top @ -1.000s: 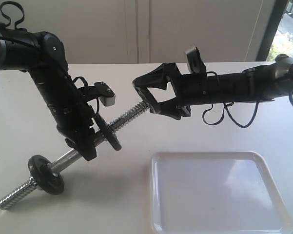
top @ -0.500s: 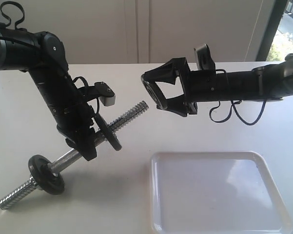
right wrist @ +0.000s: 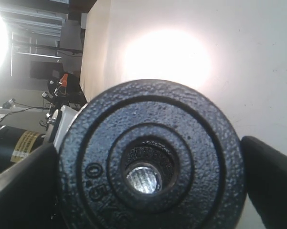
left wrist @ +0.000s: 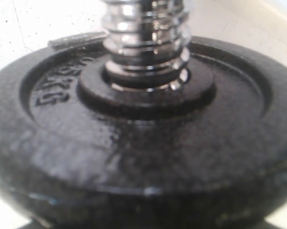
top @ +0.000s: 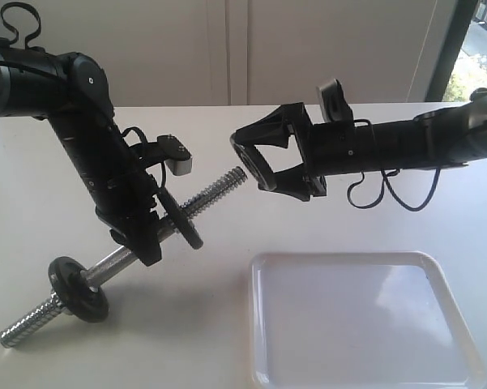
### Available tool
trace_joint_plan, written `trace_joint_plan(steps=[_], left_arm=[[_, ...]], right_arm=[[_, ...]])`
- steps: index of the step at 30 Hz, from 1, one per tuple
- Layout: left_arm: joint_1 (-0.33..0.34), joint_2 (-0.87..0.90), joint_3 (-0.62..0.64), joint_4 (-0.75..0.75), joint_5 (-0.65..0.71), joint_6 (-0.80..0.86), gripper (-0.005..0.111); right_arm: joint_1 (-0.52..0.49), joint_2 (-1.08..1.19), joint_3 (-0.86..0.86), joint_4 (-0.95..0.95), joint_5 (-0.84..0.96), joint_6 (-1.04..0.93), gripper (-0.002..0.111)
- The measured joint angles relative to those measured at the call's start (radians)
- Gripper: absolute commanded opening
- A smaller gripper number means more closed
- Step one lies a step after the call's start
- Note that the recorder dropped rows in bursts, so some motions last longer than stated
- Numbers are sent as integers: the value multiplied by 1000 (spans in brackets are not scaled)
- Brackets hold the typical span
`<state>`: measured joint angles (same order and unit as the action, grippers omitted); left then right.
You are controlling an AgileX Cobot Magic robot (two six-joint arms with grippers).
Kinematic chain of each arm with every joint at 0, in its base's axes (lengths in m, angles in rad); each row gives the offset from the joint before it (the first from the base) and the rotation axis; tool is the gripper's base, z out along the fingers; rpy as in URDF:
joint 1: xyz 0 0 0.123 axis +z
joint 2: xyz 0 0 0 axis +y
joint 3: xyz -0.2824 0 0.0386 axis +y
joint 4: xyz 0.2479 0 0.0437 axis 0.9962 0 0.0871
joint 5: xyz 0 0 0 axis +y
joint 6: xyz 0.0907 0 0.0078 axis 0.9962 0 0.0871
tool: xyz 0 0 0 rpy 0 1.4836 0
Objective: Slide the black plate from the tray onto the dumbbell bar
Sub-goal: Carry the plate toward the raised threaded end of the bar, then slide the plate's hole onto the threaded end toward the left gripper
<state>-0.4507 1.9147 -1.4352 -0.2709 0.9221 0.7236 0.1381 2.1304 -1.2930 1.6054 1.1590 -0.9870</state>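
Since half a second earlier, your right gripper [top: 249, 162] has closed back in on the raised threaded tip of the dumbbell bar [top: 213, 189]; it now stands just beside that tip, apparently not yet on it. Its fingers pinch the black plate [top: 257, 170] by the rim, well clear of the tray [top: 365, 324], which lies at the near right corner of the counter [top: 57, 154]. Your left gripper [top: 144, 237] is clamped on the bar's smooth middle, between the upper mounted disc [top: 182, 219] and the lower mounted disc [top: 79, 289]. It holds the bar tilted, low end toward the near left corner. The right wrist view shows the bar's tip through the plate's centre hole, a little off centre. To thread it well, centre that tip in the hole and keep the plate's face square to the bar. Advance along the bar's own slope, since the coarse threads will likely snag a tilted plate. Keep the left grip firm.
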Motion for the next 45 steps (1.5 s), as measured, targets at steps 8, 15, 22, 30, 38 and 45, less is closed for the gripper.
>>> trace_joint_plan(steps=[8,15,22,30,38,45], left_arm=[[0,0,0,0,-2,0,0],[0,0,0,0,-2,0,0],[0,0,0,0,-8,-7,0],[0,0,0,0,-16,-11,0],[0,0,0,0,-26,-11,0],[0,0,0,0,-31,-11,0]], right_arm=[[32,0,0,0,0,0,0],[33,0,0,0,0,2,0],[12,0,0,0,0,2,0],[7,0,0,0,0,2,0],[7,0,0,0,0,14,0],[7,0,0,0,0,25,0]])
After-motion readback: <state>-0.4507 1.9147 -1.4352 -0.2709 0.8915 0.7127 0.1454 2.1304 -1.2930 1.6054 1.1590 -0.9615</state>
